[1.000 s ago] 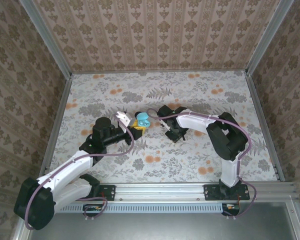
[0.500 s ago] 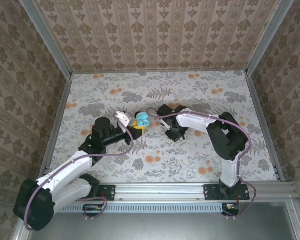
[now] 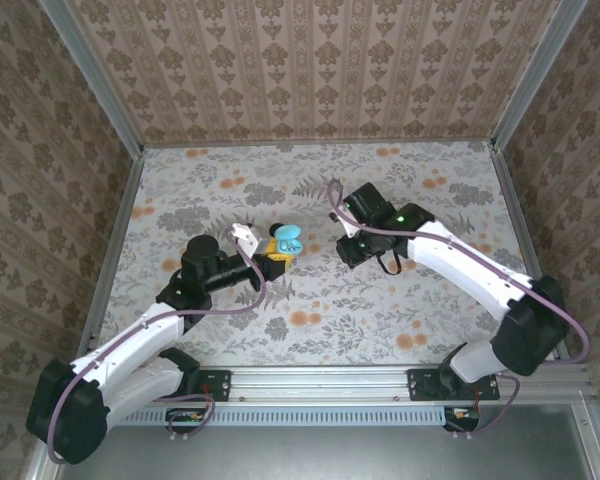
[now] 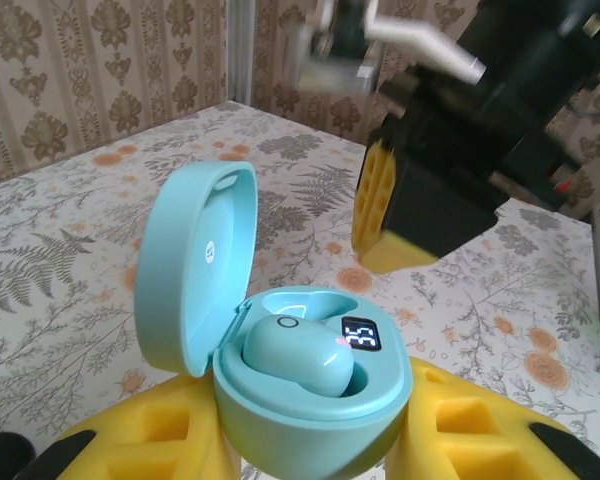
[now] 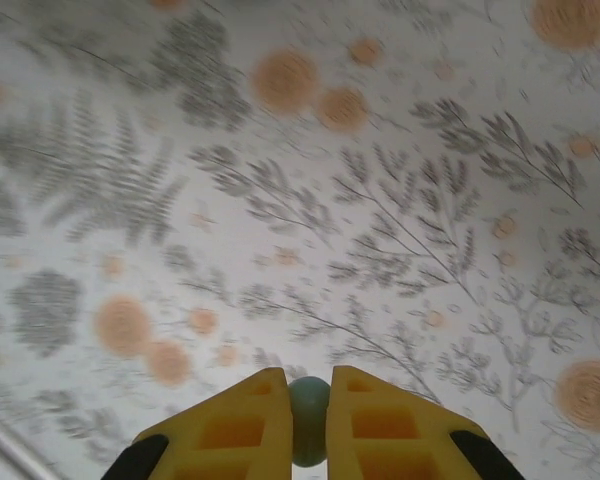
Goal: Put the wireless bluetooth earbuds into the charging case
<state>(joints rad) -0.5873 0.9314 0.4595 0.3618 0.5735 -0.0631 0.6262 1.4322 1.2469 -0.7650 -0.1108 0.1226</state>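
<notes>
Okay, the charging case (image 4: 280,370) is open, with its lid (image 4: 195,265) swung up on the 9 o'clock side in the left wrist view. A seated earbud (image 4: 298,355) lies in the well, same turquoise as the shell. A small lit display (image 4: 361,335) sits at its 3 o'clock. I can't read the digits reliably.

The left gripper (image 4: 315,450) is clamped on the case base at a narrow gap. Its yellow fingers (image 4: 160,440) press the body from roughly 7 and 5 o'clock, and the case stands upright between them.

Overhead, the case sits just left of table centre, at the 1 o'clock end of the left arm (image 3: 140,335), which runs up from the 7 o'clock corner.

The right gripper (image 5: 308,385) is pinched almost fully closed on a loose earbud (image 5: 309,425). The bud is small and turquoise, and both yellow pads (image 5: 250,420) touch it, one on each side. The floral table (image 5: 380,200) is below it. The wrist view is slightly blurred, so I can't tell how high above the surface it is.

Overhead, the right gripper is at about 3 o'clock from the case, near but clearly apart. In the left wrist view it appears at 1 o'clock from the case, out of focus, as a black body with one yellow pad facing the camera. It isn't touching the lid.
</notes>
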